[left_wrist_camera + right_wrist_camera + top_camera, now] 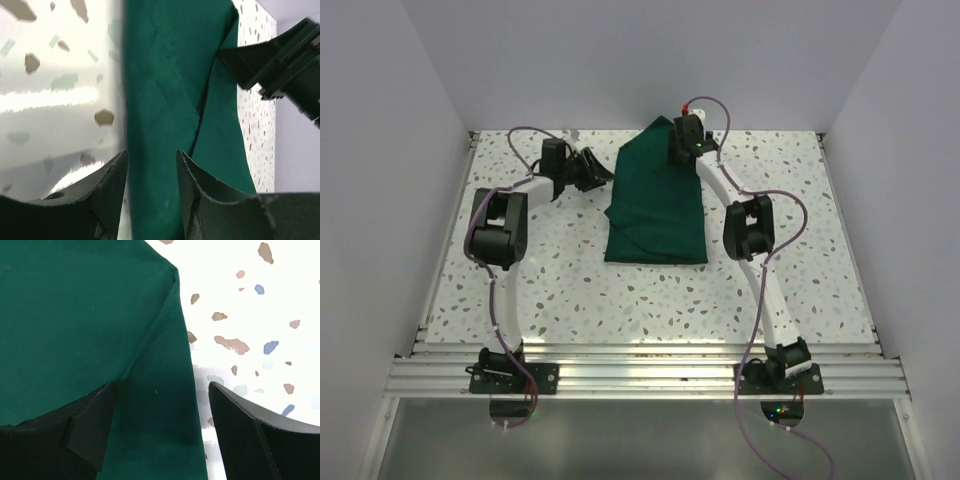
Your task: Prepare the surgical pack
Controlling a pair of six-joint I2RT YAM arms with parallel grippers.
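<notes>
Reaching in from the left, the left gripper sits just beside the drape's left edge, its jaws partly apart with nothing between them; its wrist view shows that edge running under the gap. The dark green drape lies folded at the middle of the speckled table, towards the far side. Its long axis runs near to far, with a straight near end and a far end tapering to a corner. The right gripper hangs over the far right edge, jaws wide apart and empty.
</notes>
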